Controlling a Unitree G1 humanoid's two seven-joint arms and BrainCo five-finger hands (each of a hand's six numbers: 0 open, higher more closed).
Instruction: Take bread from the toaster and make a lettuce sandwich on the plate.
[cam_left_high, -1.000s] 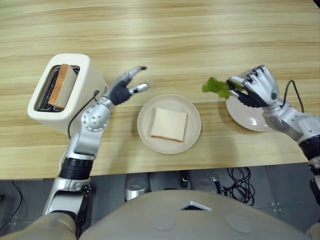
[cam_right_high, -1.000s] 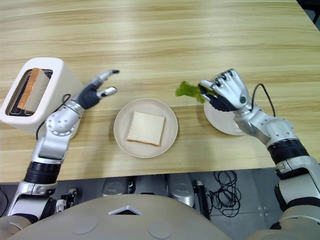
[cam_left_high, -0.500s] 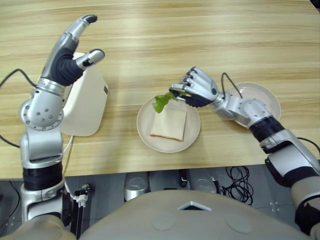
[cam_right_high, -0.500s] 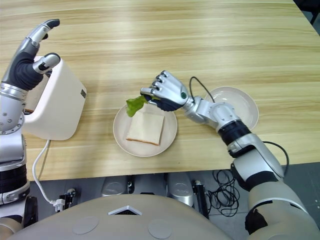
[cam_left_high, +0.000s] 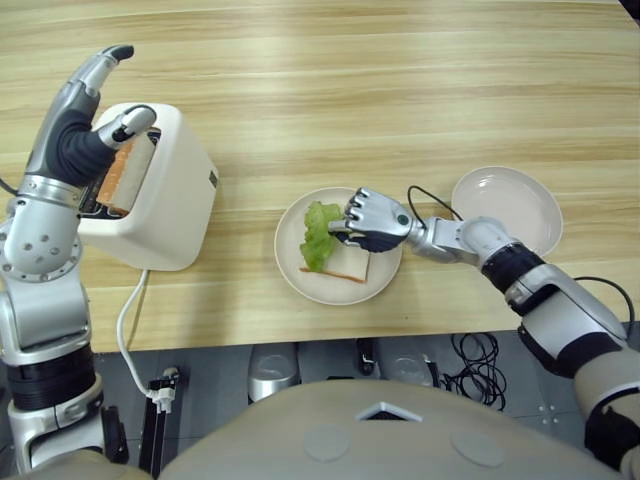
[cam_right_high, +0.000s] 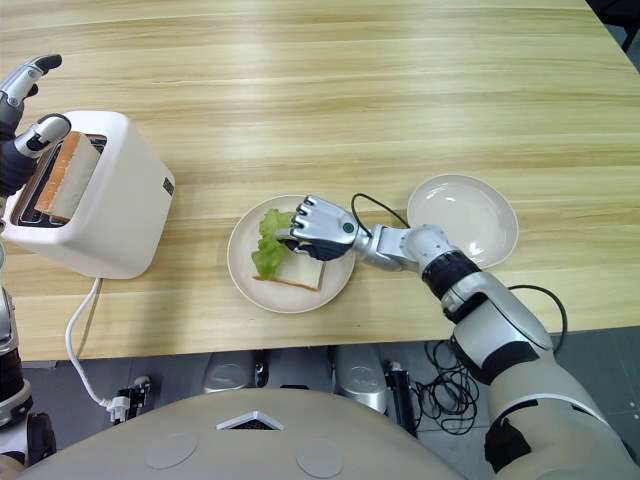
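You're sitting at roughly the halfway mark here. Nearest the front edge of the worktop (cam_left_high: 350, 90), the plate (cam_left_high: 335, 295) is carrying the bottom slice (cam_left_high: 352, 268) lying flat, and the lettuce (cam_left_high: 318, 235) is draping over that slice's left part, spilling a bit toward the rim. Your right hand (cam_left_high: 375, 218) is resting low over the slice with its fingers curling down onto the lettuce's right edge, so I'm reading it as clamped on the leaf and not let go yet. Off to the right and a little farther back, the side plate (cam_left_high: 508, 205) is sitting bare, well apart from the main one. Farther back on the left, the toaster (cam_left_high: 175, 210) is holding the top slice (cam_left_high: 118, 178) upright in its slot, poking out the top. Your left hand (cam_left_high: 85, 130) is hovering right over that slot, fingers spread apart and gripping nothing; I can't tell if the thumb is touching the bread. So one slice is down and the lettuce is landing. What's left, I'm guessing: releasing the leaf, pulling that toaster slice and capping the sandwich.
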